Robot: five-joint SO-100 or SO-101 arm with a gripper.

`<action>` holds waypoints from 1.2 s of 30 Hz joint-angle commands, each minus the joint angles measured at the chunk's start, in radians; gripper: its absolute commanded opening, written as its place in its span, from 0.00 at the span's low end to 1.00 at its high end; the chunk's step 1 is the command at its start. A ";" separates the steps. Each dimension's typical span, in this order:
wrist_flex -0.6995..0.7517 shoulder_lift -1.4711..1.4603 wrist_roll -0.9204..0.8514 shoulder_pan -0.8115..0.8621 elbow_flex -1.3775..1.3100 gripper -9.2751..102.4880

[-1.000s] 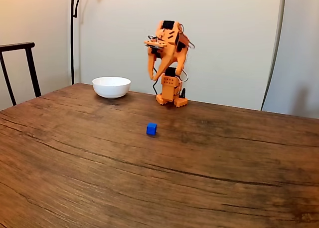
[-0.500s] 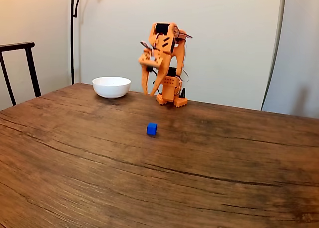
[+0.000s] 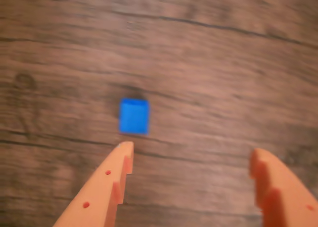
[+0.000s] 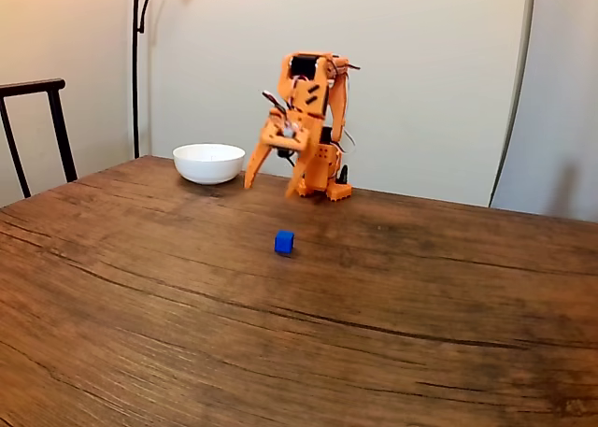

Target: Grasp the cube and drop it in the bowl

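The blue cube (image 4: 284, 242) sits on the wooden worktop (image 4: 374, 334), well clear of the white bowl (image 4: 208, 163), while the orange claw (image 4: 271, 184) hangs spread wide and empty-handed above it.

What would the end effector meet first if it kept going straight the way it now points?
Probably the bare wooden table, not the cube. In the wrist view the open end effector aims down at the wood, with the cube just beyond its left fingertip. Depth is unclear.
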 commanded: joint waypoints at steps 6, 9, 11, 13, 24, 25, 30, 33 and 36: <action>-0.026 -0.089 -0.089 -0.044 -0.046 0.42; -0.037 -0.109 -0.094 -0.044 -0.046 0.44; -0.061 -0.123 -0.094 -0.044 -0.044 0.44; -0.080 -0.141 -0.095 -0.046 -0.044 0.44; -0.081 -0.219 -0.149 -0.089 -0.044 0.44; -0.083 -0.224 -0.147 -0.089 -0.046 0.44; -0.121 -0.235 -0.152 -0.094 -0.032 0.44; -0.123 -0.250 -0.152 -0.097 -0.035 0.44; -0.114 -0.273 -0.166 -0.100 -0.031 0.44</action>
